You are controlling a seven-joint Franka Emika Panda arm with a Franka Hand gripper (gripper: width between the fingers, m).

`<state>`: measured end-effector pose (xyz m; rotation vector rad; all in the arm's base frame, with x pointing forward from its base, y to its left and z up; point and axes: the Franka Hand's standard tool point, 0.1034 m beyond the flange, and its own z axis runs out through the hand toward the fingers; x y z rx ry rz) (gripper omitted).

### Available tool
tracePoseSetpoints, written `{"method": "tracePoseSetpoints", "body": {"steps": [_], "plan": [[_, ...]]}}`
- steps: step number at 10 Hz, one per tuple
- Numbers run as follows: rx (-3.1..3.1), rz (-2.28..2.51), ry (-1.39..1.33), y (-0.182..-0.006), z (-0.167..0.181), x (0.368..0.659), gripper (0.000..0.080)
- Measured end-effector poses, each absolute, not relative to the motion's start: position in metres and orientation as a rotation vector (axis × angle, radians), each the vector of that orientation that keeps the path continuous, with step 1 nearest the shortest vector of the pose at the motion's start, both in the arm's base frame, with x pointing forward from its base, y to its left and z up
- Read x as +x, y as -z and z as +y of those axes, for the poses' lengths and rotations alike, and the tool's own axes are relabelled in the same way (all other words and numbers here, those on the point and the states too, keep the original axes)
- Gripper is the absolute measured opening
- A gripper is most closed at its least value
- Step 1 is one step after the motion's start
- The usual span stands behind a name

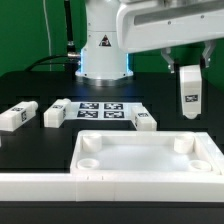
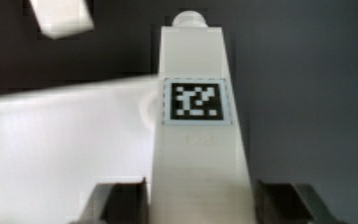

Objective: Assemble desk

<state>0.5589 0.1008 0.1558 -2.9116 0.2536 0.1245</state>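
The gripper (image 1: pixel 188 66) was closed partway on 1 leg (image 1: pixel 189 90). It held the leg up in the air, near the desk top (image 1: pixel 135 137), on the exterior view's right. 3 other legs (image 1: pixel 57 113) lay on the table (image 1: pixel 30 150). Next, I think, the leg had to go straight down into a round corner hole (image 1: pixel 183 144).

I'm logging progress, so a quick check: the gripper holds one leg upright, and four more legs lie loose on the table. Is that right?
Not quite. Three legs lie loose on the table, not four: the exterior view shows the first leg, the second leg and the third leg. The gripper does hold the fourth leg upright.
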Motion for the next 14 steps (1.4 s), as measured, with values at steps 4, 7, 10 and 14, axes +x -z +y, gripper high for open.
{"method": "tracePoseSetpoints", "body": {"steps": [4, 7, 10, 14], "plan": [[-2.922, 0.269, 0.261, -0.157, 0.104, 0.569, 0.0285], [-2.974, 0.084, 0.336, -0.16, 0.091, 0.575, 0.0285], [-2.985, 0.019, 0.379, -0.168, 0.081, 0.588, 0.0285], [-3.009, -0.076, 0.397, -0.166, 0.079, 0.593, 0.0287]]}}
